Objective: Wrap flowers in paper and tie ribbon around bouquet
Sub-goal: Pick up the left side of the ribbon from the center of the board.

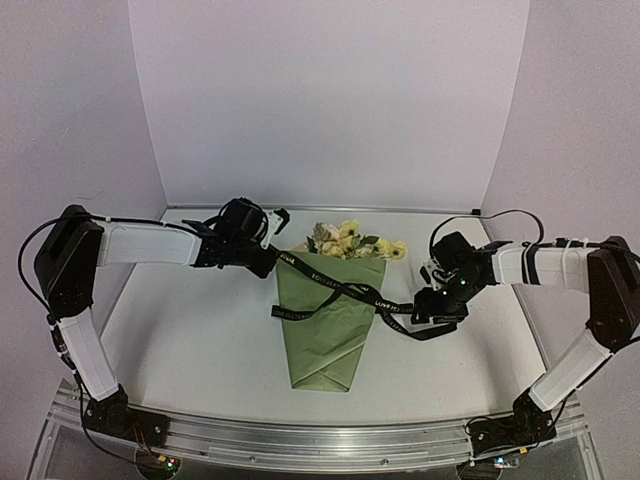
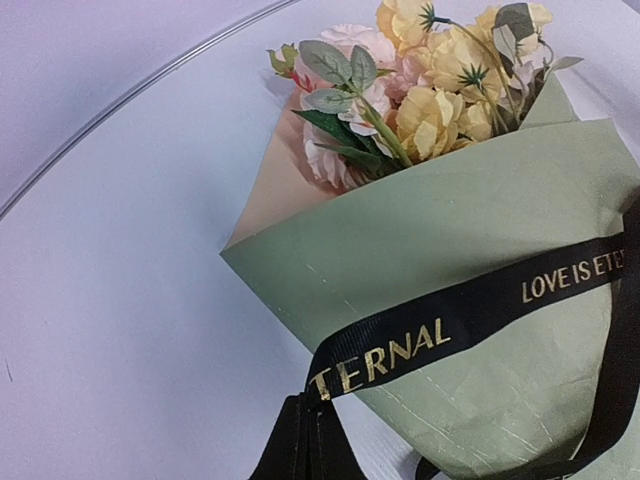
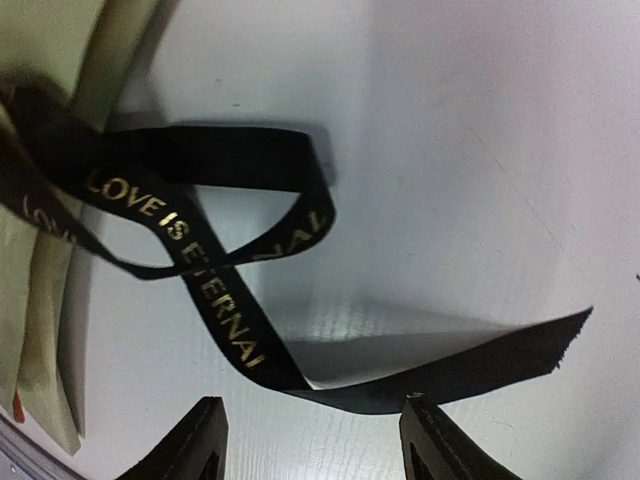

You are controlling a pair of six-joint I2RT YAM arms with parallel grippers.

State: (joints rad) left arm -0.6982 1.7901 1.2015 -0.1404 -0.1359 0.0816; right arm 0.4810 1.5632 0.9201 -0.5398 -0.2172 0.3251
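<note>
Looking down from the top camera: finds the bouquet (image 1: 330, 320) flat on the white desk (image 1: 190, 340), between the two arms, pointed end toward the bases. Shows yellow and cream flowers (image 1: 350, 240) poking out of the far, wide mouth of the olive-green paper (image 1: 322, 350). Shows the black ribbon (image 1: 345, 292) laid slantwise across the paper's upper half, one end running up to the left claw (image 1: 270, 262) at the cone's far-left corner, the other trailing off the right edge in a loop under the right claw (image 1: 432, 308).

Switching to the left wrist: sees the flowers (image 2: 440, 90) close up, the paper's tan inner face (image 2: 290, 190) beside them, green outer face below. Follows the ribbon (image 2: 440, 335), gold lettering up, down into the dark fingers (image 2: 295, 445) at the bottom edge; left claw pressed together, pinching that ribbon end.

Switching to the right wrist: finds the fingers (image 3: 195, 445) spread apart, gripping nothing. Shows the ribbon (image 3: 200, 265) looped on the desk (image 3: 480, 150) ahead of them, cut tail just beyond the fingertips, casting a shadow, paper edge (image 3: 40, 330) at the left.
</note>
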